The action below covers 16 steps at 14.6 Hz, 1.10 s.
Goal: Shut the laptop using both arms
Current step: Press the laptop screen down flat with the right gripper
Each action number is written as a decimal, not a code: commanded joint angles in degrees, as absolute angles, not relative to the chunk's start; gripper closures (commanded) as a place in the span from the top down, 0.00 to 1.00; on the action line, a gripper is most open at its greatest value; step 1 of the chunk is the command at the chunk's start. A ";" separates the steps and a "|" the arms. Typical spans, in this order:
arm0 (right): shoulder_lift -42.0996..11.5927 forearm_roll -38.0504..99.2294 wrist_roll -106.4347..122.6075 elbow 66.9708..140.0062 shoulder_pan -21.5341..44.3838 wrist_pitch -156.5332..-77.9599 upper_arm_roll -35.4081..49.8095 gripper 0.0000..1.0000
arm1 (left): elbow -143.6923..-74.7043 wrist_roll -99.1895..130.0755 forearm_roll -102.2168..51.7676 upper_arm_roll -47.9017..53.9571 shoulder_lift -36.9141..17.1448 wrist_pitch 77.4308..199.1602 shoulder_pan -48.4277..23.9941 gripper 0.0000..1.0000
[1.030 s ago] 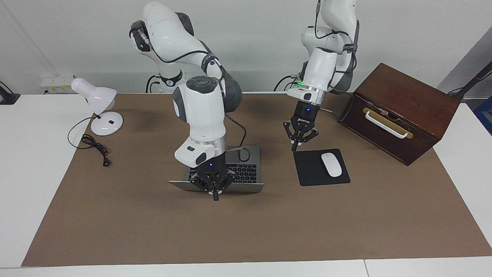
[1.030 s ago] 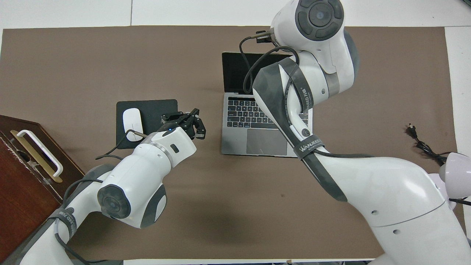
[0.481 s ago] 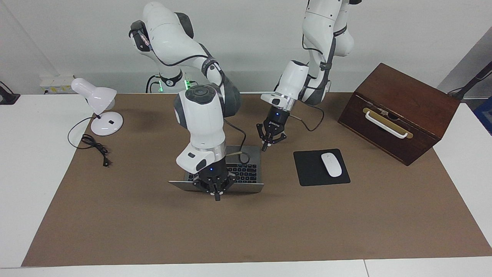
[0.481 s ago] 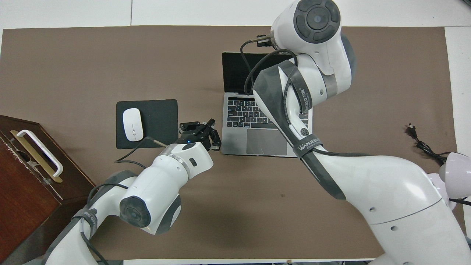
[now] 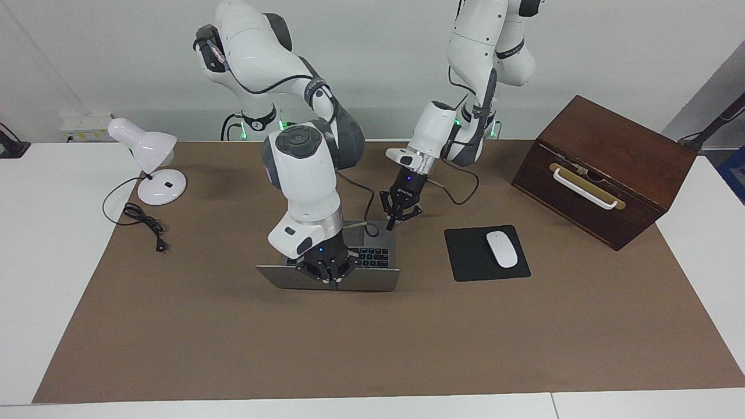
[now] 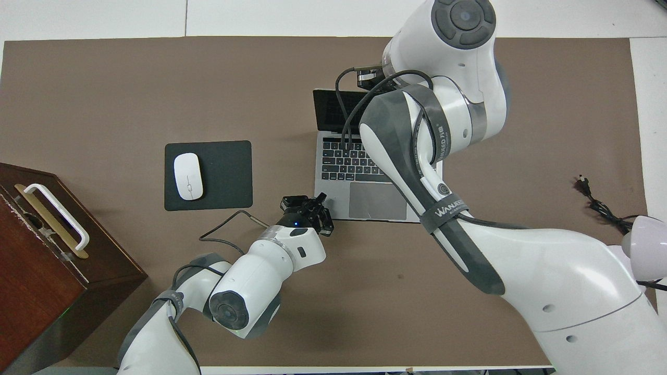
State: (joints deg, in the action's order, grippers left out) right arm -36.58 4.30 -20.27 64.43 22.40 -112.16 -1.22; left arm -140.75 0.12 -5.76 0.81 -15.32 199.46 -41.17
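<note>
A white table under a pale wall carries a broad brown mat (image 5: pixel 372 337) that fills most of its top. At the left arm's end sits a dark wooden box with a white handle (image 5: pixel 605 169); at the right arm's end stands a small white desk lamp (image 5: pixel 148 160). Mid-mat lies the slim silver-grey metal laptop (image 6: pixel 378 200), its lid part raised, hinge running across the table, keyboard edge nearer the robots. Beside it, toward the left arm's end, is a black mouse pad (image 6: pixel 224 174) bearing a white mouse (image 6: pixel 188 176). The right gripper (image 5: pixel 333 281), fingertips together, sits at the lid's top edge, which rises away from the robots. The left gripper (image 5: pixel 390 224), fingertips together too, hovers over the base corner nearest the robots. Likely the lid must swing toward the robots; the right arm is better placed.
</note>
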 commanded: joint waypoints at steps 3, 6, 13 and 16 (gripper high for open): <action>-32.53 8.86 -24.25 71.44 22.41 -108.98 0.26 0.00 | -140.89 -1.32 -6.33 -0.35 -16.79 200.74 -42.63 0.00; -29.45 13.26 -27.24 77.94 22.41 -109.60 0.44 0.00 | -141.06 -1.58 -6.33 -0.35 -17.14 200.74 -42.63 0.00; -25.05 20.56 -28.30 88.05 22.33 -109.95 0.44 0.00 | -143.87 -3.16 -6.33 -0.35 -16.88 200.74 -42.71 0.00; -23.38 22.15 -28.21 91.66 21.97 -110.48 0.35 0.00 | -145.10 -3.43 -6.33 -0.35 -16.52 200.74 -42.98 0.00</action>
